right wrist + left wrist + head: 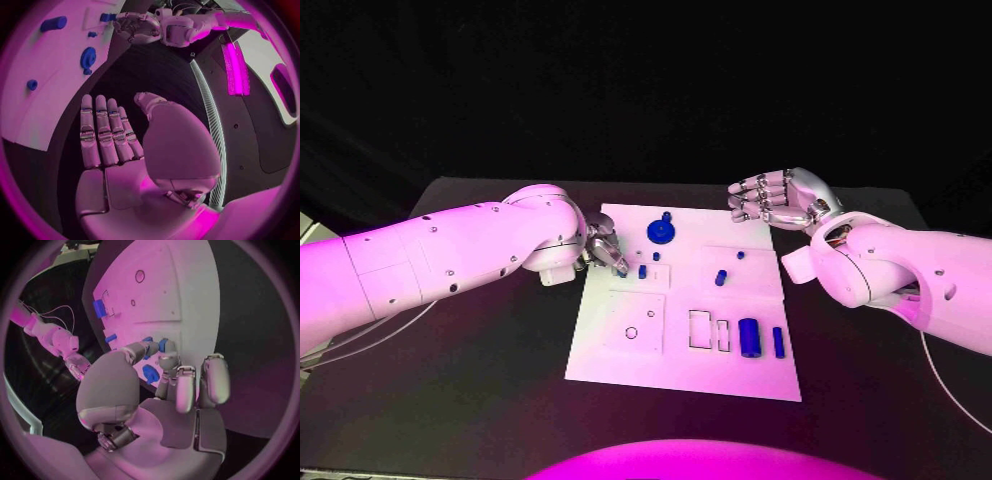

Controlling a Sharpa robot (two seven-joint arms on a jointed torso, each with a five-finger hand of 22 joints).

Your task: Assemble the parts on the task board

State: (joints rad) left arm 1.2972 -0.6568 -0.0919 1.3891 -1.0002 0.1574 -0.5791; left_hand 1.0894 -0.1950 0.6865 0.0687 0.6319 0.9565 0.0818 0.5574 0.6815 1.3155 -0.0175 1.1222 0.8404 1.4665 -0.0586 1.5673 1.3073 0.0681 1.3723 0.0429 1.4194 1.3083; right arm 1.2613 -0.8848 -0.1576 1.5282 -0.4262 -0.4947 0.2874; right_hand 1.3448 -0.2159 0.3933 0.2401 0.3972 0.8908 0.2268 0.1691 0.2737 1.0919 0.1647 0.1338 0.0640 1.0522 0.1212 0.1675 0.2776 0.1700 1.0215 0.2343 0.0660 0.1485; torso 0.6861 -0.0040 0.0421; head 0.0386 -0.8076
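The white task board (pixel 689 372) lies mid-table. My left hand (pixel 606 250) hangs over its left edge, fingers curled down. Its fingertips (pixel 166 359) come close to two small blue pegs (pixel 642 270) (pixel 656 256), and one is pinched between them. A blue gear (pixel 662 233) sits just beyond, half hidden behind the fingers in the left wrist view (pixel 150 374). My right hand (pixel 783 198) hovers off the board's far right corner, its fingers straight and empty (pixel 119 145). A large blue cylinder (pixel 750 337) and a slim blue bar (pixel 777 342) stand near the board's front right.
Two more small blue pegs (pixel 720 277) (pixel 740 254) stand on the board's right half. Rectangular recesses (pixel 701 328) and a round hole (pixel 630 332) mark its near part. The black table (pixel 488 350) surrounds the board, and thin cables (pixel 387 335) trail under the left arm.
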